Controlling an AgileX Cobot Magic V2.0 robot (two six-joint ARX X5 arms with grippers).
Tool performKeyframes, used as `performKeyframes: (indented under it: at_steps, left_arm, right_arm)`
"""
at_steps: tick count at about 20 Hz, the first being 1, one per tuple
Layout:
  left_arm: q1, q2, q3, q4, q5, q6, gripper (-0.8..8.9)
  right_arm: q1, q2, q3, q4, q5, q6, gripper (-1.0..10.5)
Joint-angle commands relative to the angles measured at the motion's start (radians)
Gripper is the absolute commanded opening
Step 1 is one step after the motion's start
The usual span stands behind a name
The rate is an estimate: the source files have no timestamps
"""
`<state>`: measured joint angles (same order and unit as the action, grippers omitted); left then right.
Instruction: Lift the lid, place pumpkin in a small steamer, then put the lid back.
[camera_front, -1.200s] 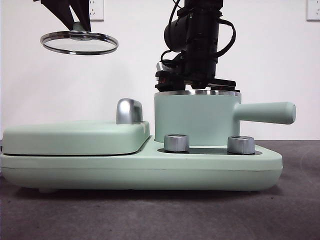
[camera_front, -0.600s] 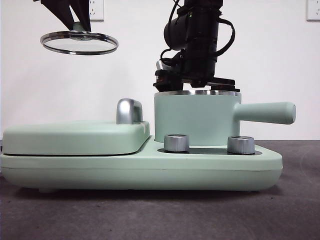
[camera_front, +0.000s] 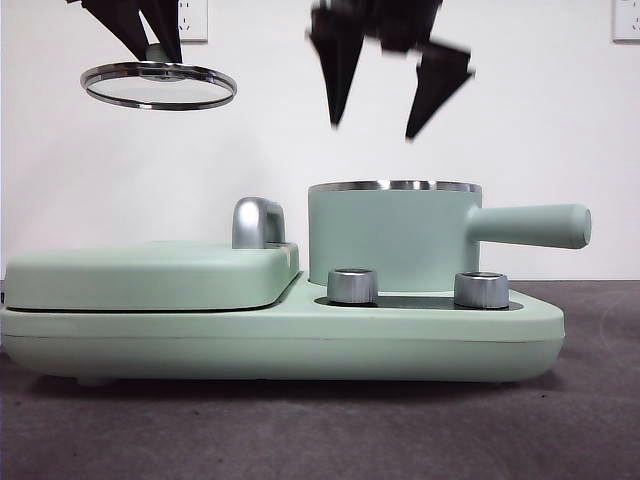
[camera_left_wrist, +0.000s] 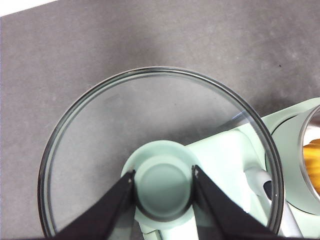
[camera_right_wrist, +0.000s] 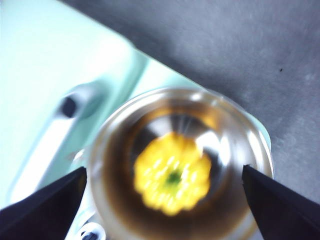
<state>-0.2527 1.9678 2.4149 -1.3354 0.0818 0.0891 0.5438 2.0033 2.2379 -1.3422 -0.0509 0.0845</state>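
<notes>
The glass lid (camera_front: 158, 85) with its steel rim hangs high at the left of the front view, and my left gripper (camera_left_wrist: 162, 176) is shut on its mint-green knob (camera_left_wrist: 162, 187). The small steamer (camera_front: 395, 235), a mint-green pot with a long side handle, stands on the right half of the cooker base. Inside it lies the yellow pumpkin (camera_right_wrist: 172, 177), green stem up; the left wrist view catches a sliver of the pumpkin (camera_left_wrist: 313, 160). My right gripper (camera_front: 385, 100) hovers open and empty above the pot, jaws spread wide.
The wide flat griddle cover (camera_front: 150, 272) with a chrome handle (camera_front: 257, 222) fills the left half of the mint-green base (camera_front: 280, 345). Two steel knobs (camera_front: 352, 285) sit in front of the pot. Dark table all around.
My right gripper has risen out of the pot and now hangs open above it, with the pumpkin left inside. The left gripper with the lid has not moved.
</notes>
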Motion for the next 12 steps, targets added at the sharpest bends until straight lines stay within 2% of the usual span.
performKeyframes:
  at_steps: [1, 9, 12]
  left_arm:
    - [-0.003, -0.004, 0.034, 0.022, 0.007, -0.005, 0.09]
    - [-0.060, -0.004, 0.034, 0.019, 0.008, -0.019, 0.09]
    - [-0.120, -0.004, 0.034, 0.022, 0.008, -0.019, 0.09]
  right_arm:
    - [0.022, -0.067, -0.050, -0.079, 0.000, -0.018, 4.8]
    - [0.031, -0.543, -0.560, -0.079, 0.006, -0.026, 4.8]
    - [0.031, -0.766, -0.789, 0.041, -0.005, -0.023, 4.8]
